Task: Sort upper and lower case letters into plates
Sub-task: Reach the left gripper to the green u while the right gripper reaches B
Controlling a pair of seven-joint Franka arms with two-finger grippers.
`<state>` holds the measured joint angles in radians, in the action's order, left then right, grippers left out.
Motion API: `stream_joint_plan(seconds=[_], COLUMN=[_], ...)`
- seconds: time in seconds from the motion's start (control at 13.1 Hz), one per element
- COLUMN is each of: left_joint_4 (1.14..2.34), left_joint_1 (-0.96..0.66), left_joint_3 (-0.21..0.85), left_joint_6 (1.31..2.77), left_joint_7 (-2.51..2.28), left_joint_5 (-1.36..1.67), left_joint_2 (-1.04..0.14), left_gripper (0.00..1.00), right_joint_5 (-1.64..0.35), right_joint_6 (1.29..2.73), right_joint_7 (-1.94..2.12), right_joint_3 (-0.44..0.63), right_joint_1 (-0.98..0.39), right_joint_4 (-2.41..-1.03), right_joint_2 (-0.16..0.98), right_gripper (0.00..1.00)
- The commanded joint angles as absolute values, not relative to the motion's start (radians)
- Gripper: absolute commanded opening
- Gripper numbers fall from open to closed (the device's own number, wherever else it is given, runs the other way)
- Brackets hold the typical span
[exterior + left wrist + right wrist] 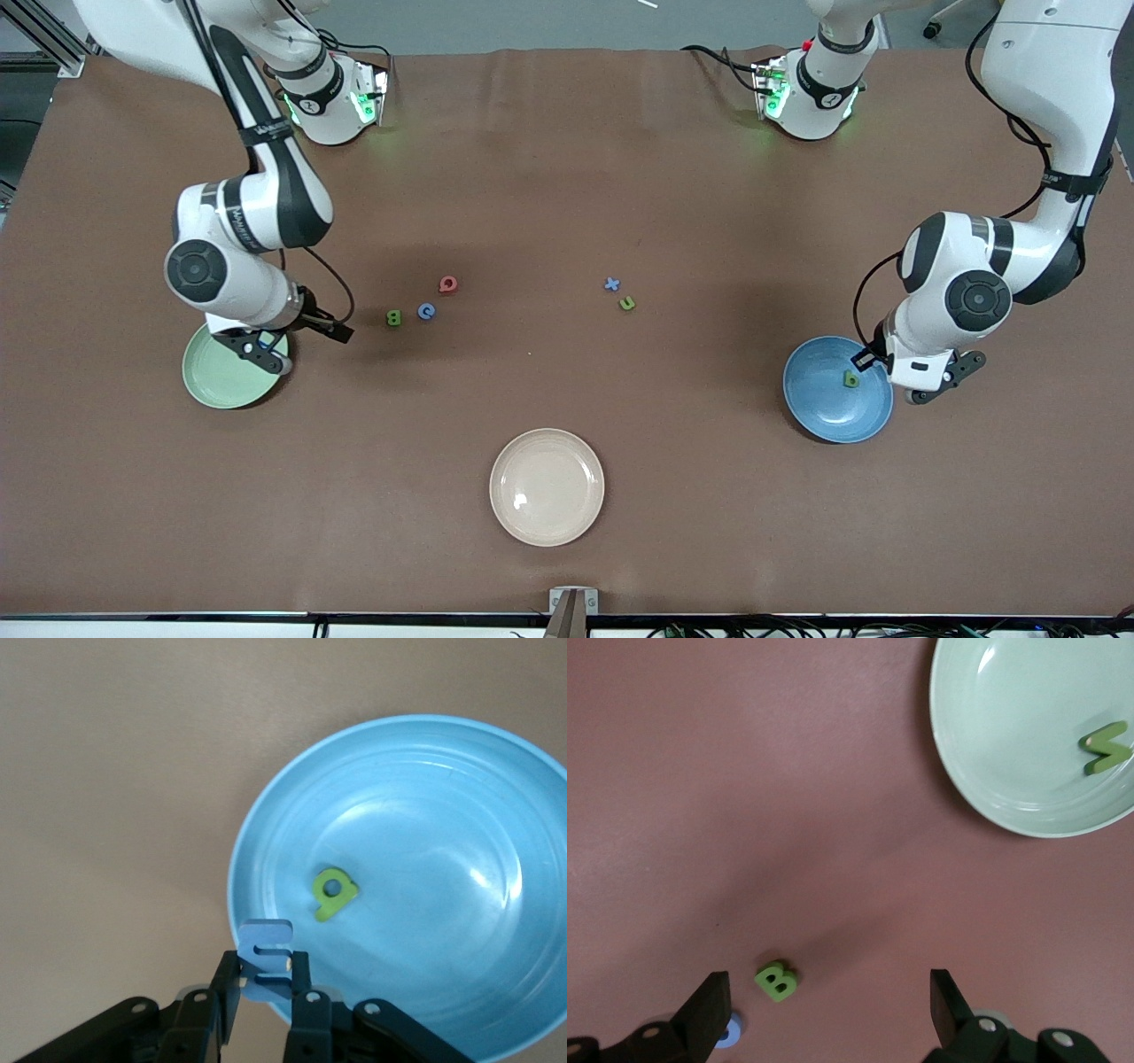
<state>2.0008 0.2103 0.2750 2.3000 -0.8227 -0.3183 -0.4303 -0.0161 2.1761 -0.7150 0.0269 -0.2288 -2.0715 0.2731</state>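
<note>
Cream plate (pixel 547 486) at table's 6 o'clock. Left gripper (pixel 263 985) over blue plate (pixel 461 806), clenched on blue letter (pixel 266 943). Right gripper (pixel 830 1010) released, fingers spread, by green plate (pixel 1010 753).

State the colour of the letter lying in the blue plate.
Green letter in the blue plate, clearest in the left wrist view.

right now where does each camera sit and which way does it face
Front view: high across the table, facing both arms' bases, looking down on the green plate, blue plate and cream plate; both arms show.
Left wrist view: on the left arm, looking down at the blue plate; left gripper shut on a blue letter.
Right wrist view: on the right arm, looking down at the green plate and the B; right gripper open.
Shared: front and left wrist views both show the green letter in the blue plate.
</note>
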Motion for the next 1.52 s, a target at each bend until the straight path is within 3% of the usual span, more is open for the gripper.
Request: stream_joint_plan(seconds=[0.0,0.23,0.3,0.76,1.07,1.22,1.45], left_joint_4=[2.010,2.002,2.002,1.994,1.948,1.928,1.876], left_joint_1=[0.210,0.204,0.203,0.155,-0.012,-0.064,-0.153], left_joint_3=[0.287,0.287,0.290,0.478,0.489,0.489,0.488], left_joint_6=[2.356,2.356,2.356,2.349,2.350,2.359,2.393], left_joint_7=[-0.831,-0.844,-0.845,-1.124,-1.360,-1.442,-1.566], left_joint_5=[-0.331,-0.328,-0.322,-0.318,-0.319,-0.322,-0.331], left_joint_2=[-0.452,-0.453,-0.449,-0.456,-0.514,-0.546,-0.612], left_gripper=[0.29,0.86,1.00,1.00,1.00,0.98,0.93], right_joint_5=[-0.029,-0.028,-0.028,-0.028,-0.029,-0.029,-0.029], right_joint_6=[2.238,2.345,2.374,2.462,2.516,2.522,2.520], right_joint_7=[-0.674,-0.475,-0.365,-0.133,-0.133,-0.135,-0.137], right_joint_3=[0.035,0.035,0.035,0.035,0.034,0.034,0.034], right_joint_1=[-0.274,-0.357,-0.362,-0.350,-0.350,-0.350,-0.351], right_joint_4=[-2.123,-2.157,-2.169,-2.209,-2.220,-2.220,-2.232], right_joint_2=[0.261,0.268,0.275,0.340,0.386,0.396,0.399], right_gripper=[1.00,1.00,1.00,1.00,1.00,0.96,0.80])
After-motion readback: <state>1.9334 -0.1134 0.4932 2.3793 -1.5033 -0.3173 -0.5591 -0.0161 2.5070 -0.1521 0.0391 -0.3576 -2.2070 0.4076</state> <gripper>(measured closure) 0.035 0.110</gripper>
